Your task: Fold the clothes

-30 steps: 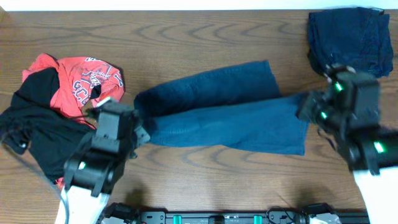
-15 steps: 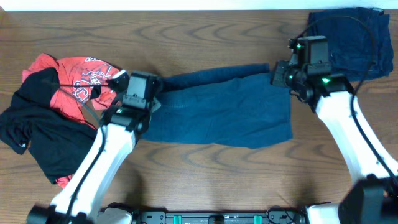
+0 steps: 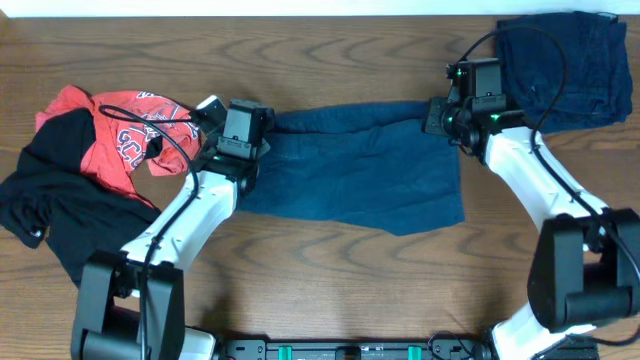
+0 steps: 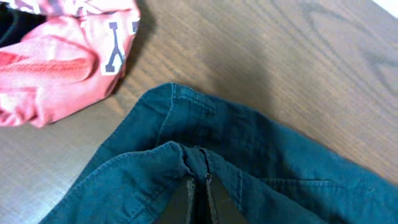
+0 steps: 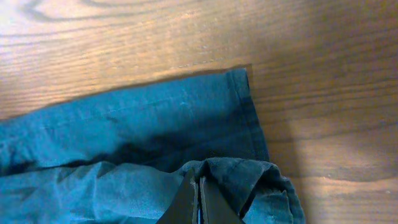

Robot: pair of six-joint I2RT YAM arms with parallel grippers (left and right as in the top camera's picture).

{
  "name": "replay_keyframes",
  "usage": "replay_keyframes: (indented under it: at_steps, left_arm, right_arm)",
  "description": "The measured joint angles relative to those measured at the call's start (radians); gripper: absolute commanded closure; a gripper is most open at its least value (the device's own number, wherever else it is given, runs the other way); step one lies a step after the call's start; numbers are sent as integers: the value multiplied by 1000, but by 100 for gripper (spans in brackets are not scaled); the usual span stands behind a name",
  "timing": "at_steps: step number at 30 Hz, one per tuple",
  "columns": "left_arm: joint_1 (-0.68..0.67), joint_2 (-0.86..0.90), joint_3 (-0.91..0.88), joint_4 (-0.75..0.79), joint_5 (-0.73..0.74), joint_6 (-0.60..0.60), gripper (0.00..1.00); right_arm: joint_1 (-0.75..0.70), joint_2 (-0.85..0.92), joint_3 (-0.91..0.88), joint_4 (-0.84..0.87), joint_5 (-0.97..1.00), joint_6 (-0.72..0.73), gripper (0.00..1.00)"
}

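Blue denim shorts (image 3: 350,175): centre of frame, lying in two layers on the wooden table (image 3: 330,290).
Left gripper (image 4: 199,186): jaws pinched on the shorts' left edge.
Right gripper (image 5: 199,194): jaws pinched on their upper right corner.
Red T-shirt (image 3: 120,130) and black garment (image 3: 60,215): heaped together at the left of frame.
Folded denim (image 3: 565,60): upper right corner.

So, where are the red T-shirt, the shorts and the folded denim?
red T-shirt (image 3: 108,108), overhead view, red fabric beside the lettering.
shorts (image 3: 360,170), overhead view, middle of the fabric.
folded denim (image 3: 575,60), overhead view, middle of the pile.
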Motion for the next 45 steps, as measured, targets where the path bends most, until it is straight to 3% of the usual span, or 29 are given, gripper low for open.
replay_keyframes:
  at_steps: [1,4,6,7,10,12,13,16,19,21,29,32,38,45]
  left_arm:
    - [0,4,0,12,-2,0,92]
    - [0,10,0,47,-9,7,69]
    - [0,11,0,69,-14,8,66]
    - [0,11,0,78,-18,8,58]
    - [0,12,0,104,-26,12,3]
    - [0,12,0,122,-31,15,2]
    - [0,12,0,133,-34,19,2]
    - [0,12,0,145,-42,39,2]
    - [0,12,0,146,-44,72,2]
    - [0,12,0,144,-35,108,2]
    - [0,-12,0,60,22,193,2]
    - [0,-44,0,9,38,229,2]
    - [0,-76,0,-173,53,277,0]
    - [0,-172,-2,-367,57,295,2]
  right_arm:
    - [0,9,0,8,0,0,99]
    - [0,37,0,37,0,0,99]
    - [0,50,0,59,0,0,99]
    - [0,52,-1,69,0,0,99]
    - [0,52,-1,119,0,0,99]
    - [0,52,-1,146,-1,0,98]
    - [0,52,-1,159,-1,0,91]
    - [0,52,-1,198,0,-9,61]
    - [0,52,-1,235,-2,-19,16]
    - [0,52,-1,266,-7,-36,8]
    - [5,52,-1,290,-158,-137,8]
    - [30,52,-1,247,-192,-163,16]
    - [90,52,-1,151,-233,-159,13]
    - [77,52,-1,-28,-267,-132,32]
